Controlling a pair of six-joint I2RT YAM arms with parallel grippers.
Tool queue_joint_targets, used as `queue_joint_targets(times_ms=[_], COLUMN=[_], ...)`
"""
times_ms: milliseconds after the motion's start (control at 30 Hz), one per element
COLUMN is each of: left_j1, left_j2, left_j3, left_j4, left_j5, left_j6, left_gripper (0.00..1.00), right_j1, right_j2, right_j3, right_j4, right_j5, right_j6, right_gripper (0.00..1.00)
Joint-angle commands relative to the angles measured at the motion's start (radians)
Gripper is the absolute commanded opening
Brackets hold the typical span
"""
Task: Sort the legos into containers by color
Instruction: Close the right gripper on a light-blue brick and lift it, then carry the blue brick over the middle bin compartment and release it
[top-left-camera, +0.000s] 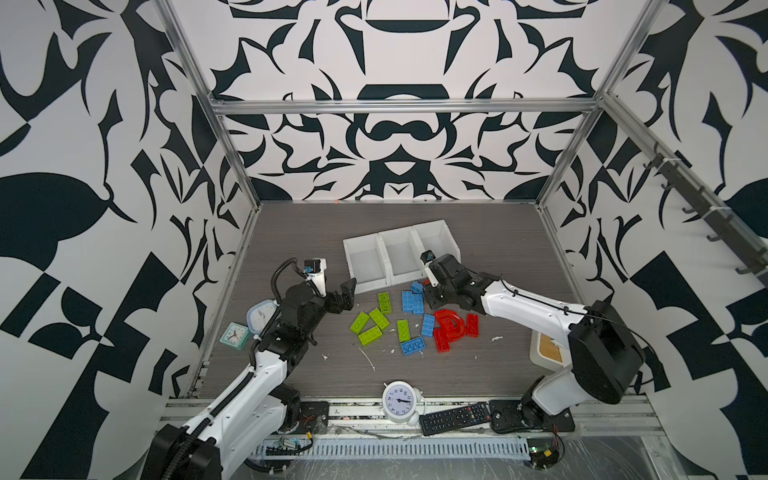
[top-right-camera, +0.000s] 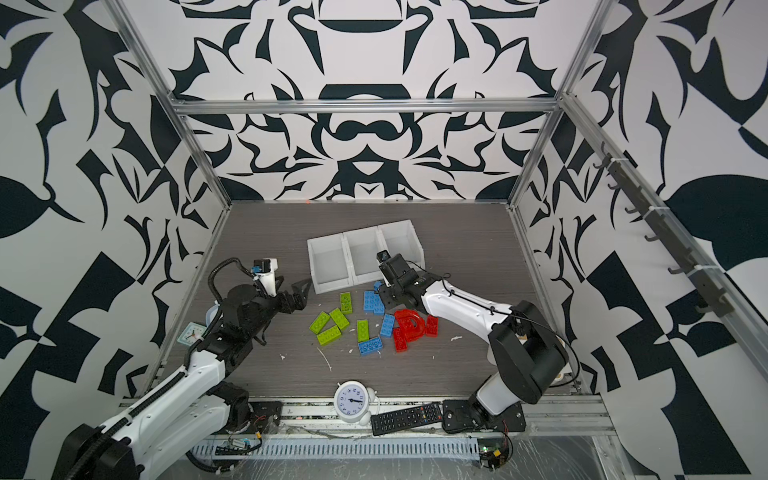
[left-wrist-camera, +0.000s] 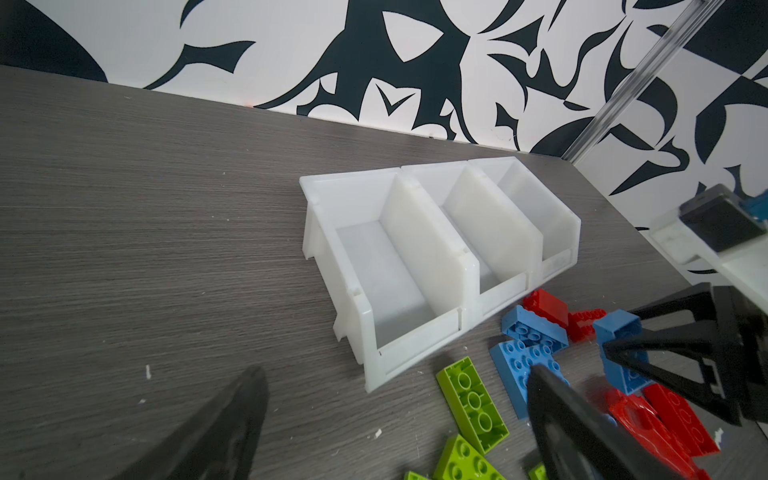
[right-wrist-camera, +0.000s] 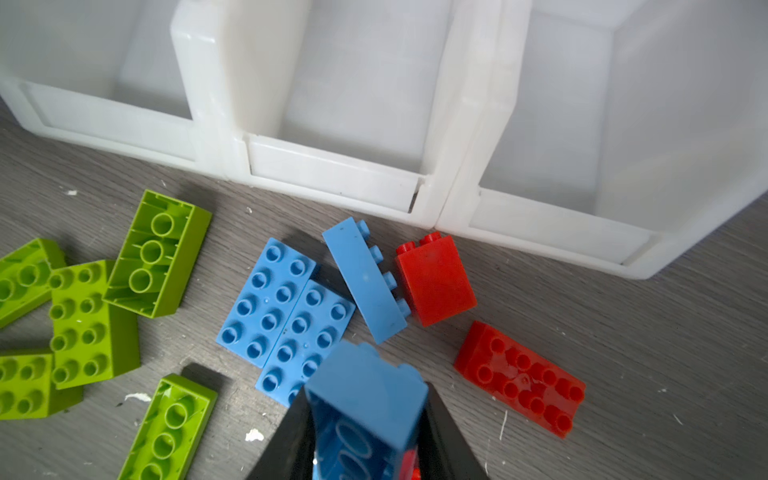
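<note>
Containers are three, joined in one row on the table. Before them you see five green bricks and five blue bricks lying loose. Your right gripper is closed on a sixth blue brick near the containers' front; your left gripper stands wide open, holding nothing.

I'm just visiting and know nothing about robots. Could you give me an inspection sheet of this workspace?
Surface: grey table, flecked with white scraps.
Job's things: green legos, blue legos, red legos loose on table; three joined white bins, nothing seen inside.
Clutter: white clock, teal clock, remote, round tub, lidded box.
Hands: left hand open, empty; right hand shut on blue brick.
Cables: black hose on left arm; thin cable along right arm.
Surroundings: patterned walls, metal frame.
</note>
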Motion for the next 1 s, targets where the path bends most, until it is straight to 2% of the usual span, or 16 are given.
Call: queue_joint_targets(times_ms=[0, 200, 433, 700, 967], left_j1=[-0.001, -0.001, -0.001, -0.002, -0.002], left_j2=[-0.017, -0.014, 0.005, -0.018, -0.027], left_j3=[-0.019, -0.023, -0.021, -0.038, -0.048], left_j4=[-0.013, -0.008, 0.000, 0.008, 0.018], left_j5=[-0.010, -0.006, -0.005, -0.019, -0.025], left_j6=[-0.002, -0.004, -0.002, 0.001, 0.000], left_gripper=[1.00, 1.00, 1.00, 0.99, 1.00], right_j1=[-0.009, -0.074, -0.081, -0.064, -0.038], right_j2=[-0.051, -0.053, 0.115, 0.247, 0.333], right_j3=[0.001, 0.073, 0.282, 0.374, 0.434], right_j4=[0.005, 0.017, 0.016, 0.141, 0.181], right_j5=[0.008, -0.076, -0.118, -0.066, -0.037], right_j6=[0.011, -0.022, -0.043, 0.017, 0.021], right_gripper=[0.28, 0.27, 0.27, 0.28, 0.29])
